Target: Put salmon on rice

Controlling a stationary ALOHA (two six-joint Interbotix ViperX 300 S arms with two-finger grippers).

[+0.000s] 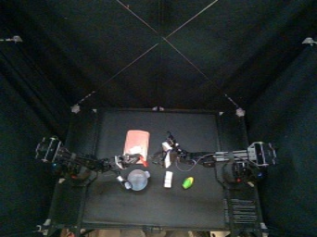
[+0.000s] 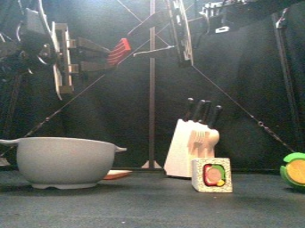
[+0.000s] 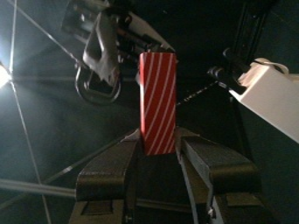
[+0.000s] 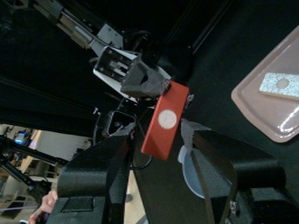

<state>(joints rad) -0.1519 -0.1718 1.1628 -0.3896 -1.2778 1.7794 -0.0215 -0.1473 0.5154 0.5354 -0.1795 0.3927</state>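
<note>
Salmon: clamped sideways in the left gripper — high in the front view's upper left.
Right gripper: jaws spread, empty, close to the salmon.
Below: grey bowl, sushi roll, knife block — well apart from the salmon.

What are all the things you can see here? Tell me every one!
salmon: one, red with pale stripes, up in the air.
bowl: one, grey, on the table's left in the front view.
knife block: one, white with dark handles, mid table.
sushi roll: one, white with a colourful middle, in front of the knife block.
green piece: one, green and orange, table's right edge.
tray: one, pink, on the table.
pale block: one, whitish, on the tray.
left gripper: one, black, holding the salmon's end.
right gripper: one, black, open, close to the salmon.
</note>
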